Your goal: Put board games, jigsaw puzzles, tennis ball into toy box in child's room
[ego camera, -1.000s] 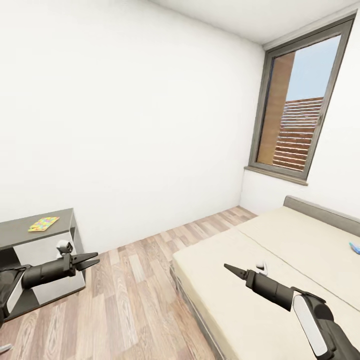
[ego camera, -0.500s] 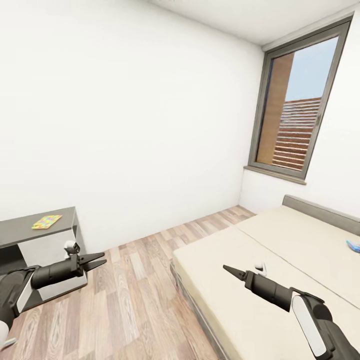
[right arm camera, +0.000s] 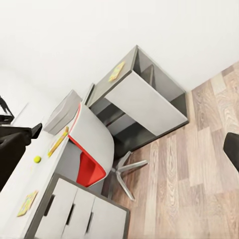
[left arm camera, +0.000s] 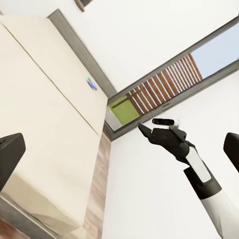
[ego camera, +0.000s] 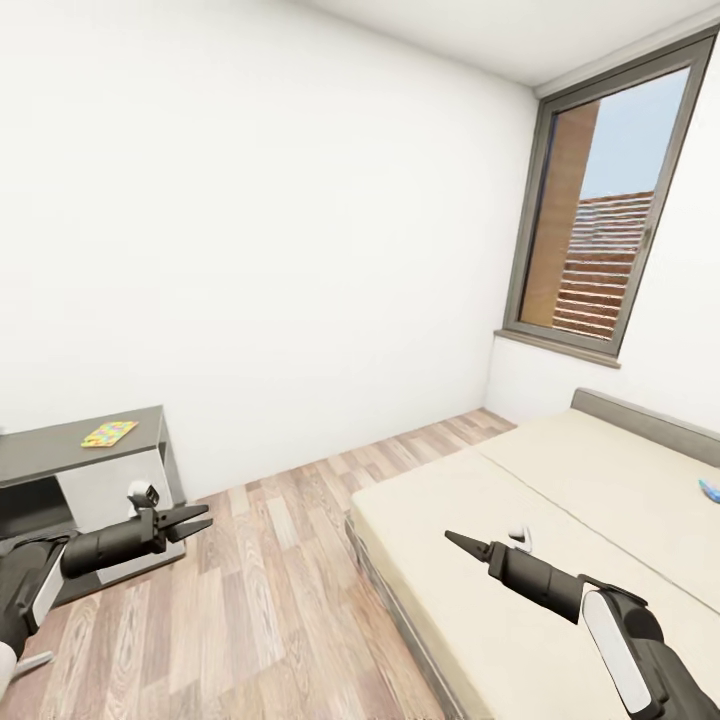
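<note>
On the cream bed [ego camera: 560, 500] a small blue board game [ego camera: 709, 491] lies far right, also seen as that blue board game [left arm camera: 92, 83]. One jigsaw puzzle [ego camera: 110, 433] lies on the dark counter [ego camera: 60, 455]. In the right wrist view the grey toy box [right arm camera: 62, 113], a flat yellow-red board game [right arm camera: 59, 142], the tennis ball [right arm camera: 37, 159] and a second jigsaw puzzle [right arm camera: 27, 203] rest on the light-grey table [right arm camera: 20, 181]. My left gripper [ego camera: 190, 522] is open and empty over the floor. My right gripper [ego camera: 455, 541] hovers open and empty above the bed's near corner.
A red and grey chair [right arm camera: 92, 149] stands tucked against the table beside the drawer unit [right arm camera: 82, 216]. Wood-plank floor [ego camera: 270, 590] runs between counter and bed. A window [ego camera: 595, 215] is set in the right wall above the bed.
The whole picture has shifted slightly right, so the camera has turned left. The arms hold nearly the same pose, the left gripper a little further forward.
</note>
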You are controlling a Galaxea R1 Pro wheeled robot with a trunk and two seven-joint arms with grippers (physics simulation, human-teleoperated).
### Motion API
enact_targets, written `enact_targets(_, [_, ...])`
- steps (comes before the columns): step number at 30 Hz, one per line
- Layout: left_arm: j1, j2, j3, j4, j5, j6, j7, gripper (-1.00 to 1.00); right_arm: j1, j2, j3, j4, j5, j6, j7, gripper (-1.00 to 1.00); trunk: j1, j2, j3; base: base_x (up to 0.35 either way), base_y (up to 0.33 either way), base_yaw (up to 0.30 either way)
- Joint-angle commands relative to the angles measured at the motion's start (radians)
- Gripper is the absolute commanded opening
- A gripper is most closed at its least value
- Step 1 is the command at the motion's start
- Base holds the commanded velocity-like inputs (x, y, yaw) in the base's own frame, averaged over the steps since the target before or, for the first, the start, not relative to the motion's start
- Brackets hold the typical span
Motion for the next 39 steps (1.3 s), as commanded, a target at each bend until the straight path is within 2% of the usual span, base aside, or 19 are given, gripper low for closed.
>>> enact_targets(1, [0.000, 0.000, 0.000, 0.000, 0.000, 0.011, -0.004, 1.00, 0.000, 0.000, -0.001, 0.000, -0.003, 0.006, 0.001, 1.00, 0.000, -0.001, -0.002, -0.038, -0.020, 0.154])
enact_targets(39, [0.000, 0.003, 0.001, 0.000, 0.001, 0.014, -0.019, 1.00, 0.000, 0.000, 0.001, 0.000, -0.004, 0.007, 0.001, 1.00, 0.000, -0.001, -0.041, -0.070, -0.060, 0.225])
